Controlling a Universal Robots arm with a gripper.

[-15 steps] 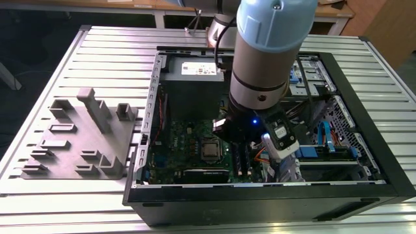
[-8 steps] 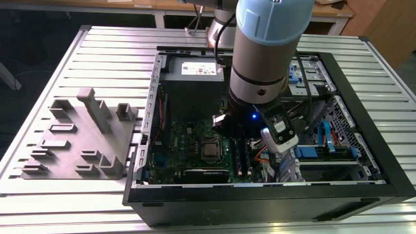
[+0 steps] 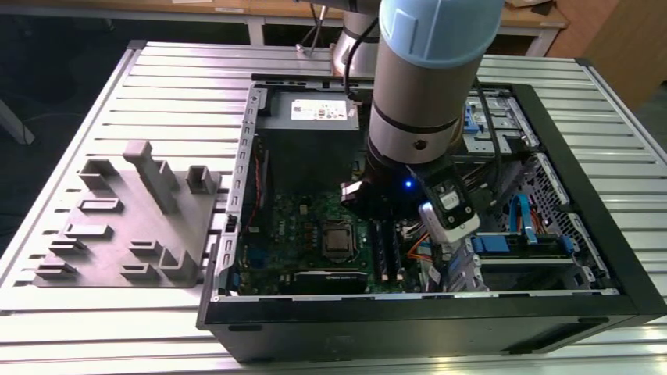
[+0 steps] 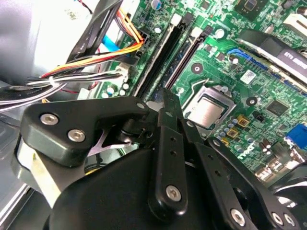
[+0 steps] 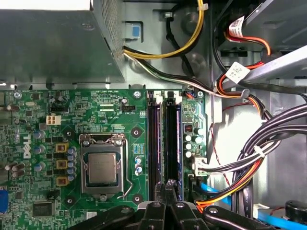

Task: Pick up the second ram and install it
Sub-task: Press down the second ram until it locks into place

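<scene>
Gripper (image 5: 168,188) closed, fingers pressed together, nothing pinched between. Tips poised low over slot second out from CPU (image 5: 102,170), likely for pressing down rather than grasping. Ram (image 5: 171,139) seemingly lying in that slot already; full seating unclear.

Fine white lettering marked the green motherboard (image 5: 120,110), and a white printed sticker (image 3: 318,110) sat on the grey metal power supply box (image 3: 279,123); only "DELL" on the board was clearly legible.
</scene>
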